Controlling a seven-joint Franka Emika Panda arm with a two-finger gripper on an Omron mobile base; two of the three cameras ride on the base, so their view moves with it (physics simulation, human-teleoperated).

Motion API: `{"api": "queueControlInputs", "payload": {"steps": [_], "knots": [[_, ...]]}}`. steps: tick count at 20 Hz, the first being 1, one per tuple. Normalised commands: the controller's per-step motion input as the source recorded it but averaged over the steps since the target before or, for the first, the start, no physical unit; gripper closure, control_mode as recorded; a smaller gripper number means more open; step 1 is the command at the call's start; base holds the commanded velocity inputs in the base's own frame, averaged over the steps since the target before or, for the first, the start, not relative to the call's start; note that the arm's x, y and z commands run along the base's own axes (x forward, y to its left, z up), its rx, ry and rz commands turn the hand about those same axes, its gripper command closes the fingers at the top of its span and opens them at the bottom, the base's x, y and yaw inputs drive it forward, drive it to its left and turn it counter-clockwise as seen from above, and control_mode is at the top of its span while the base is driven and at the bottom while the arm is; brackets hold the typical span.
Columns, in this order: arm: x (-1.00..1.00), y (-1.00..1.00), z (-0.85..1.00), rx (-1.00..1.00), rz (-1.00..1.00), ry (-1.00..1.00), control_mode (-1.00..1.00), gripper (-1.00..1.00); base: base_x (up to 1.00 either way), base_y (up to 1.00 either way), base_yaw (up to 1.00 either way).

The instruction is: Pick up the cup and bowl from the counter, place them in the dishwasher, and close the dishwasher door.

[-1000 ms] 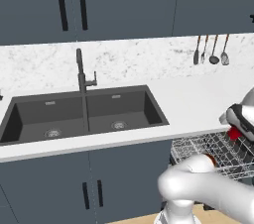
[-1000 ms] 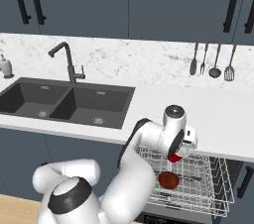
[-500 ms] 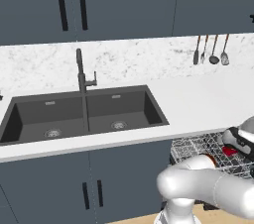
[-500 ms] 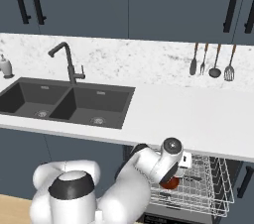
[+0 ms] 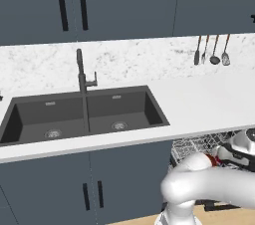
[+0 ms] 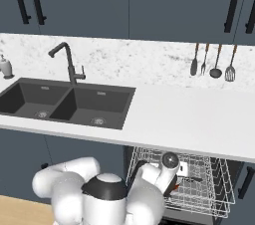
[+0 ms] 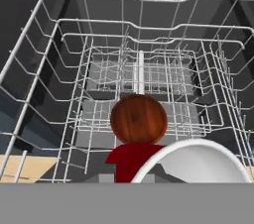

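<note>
Small red tapered plastic cup (image 7: 130,161), pale rim nearest the camera, above the grey wire rack of the dishwasher (image 7: 44,74); round reddish-brown bowl (image 7: 138,118) lies in the rack just beyond. The gripper holds the cup. White stone-like counter (image 6: 199,119) lies above.

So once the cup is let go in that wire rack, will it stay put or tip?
The cup looks tapered and taller than the bowl, so it probably tips more easily. The rack is open wire with gaps, so its base may settle unevenly. It looks like plain rigid plastic, likely light, so a nudge could shift it.
</note>
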Motion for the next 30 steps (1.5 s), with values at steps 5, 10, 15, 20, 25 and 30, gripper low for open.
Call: {"api": "queueControlInputs", "payload": {"steps": [5,10,15,20,25,30], "knots": [[0.01,-0.35,-0.16,0.03,0.08,0.0,-1.0,1.0,0.0,0.0,0.0],[0.03,-0.44,0.0,0.0,0.01,0.02,-1.0,1.0,0.0,0.0,0.0],[0.31,-0.56,-0.13,0.0,0.0,0.13,-1.0,1.0,0.0,0.0,0.0],[0.35,-0.52,-0.4,0.0,0.0,0.05,-1.0,1.0,0.0,0.0,0.0],[0.08,-0.48,-0.29,0.01,0.01,0.0,-1.0,1.0,0.0,0.0,0.0],[0.0,-0.02,-0.17,0.0,0.0,0.02,-1.0,-1.0,0.0,0.0,0.0]]}}
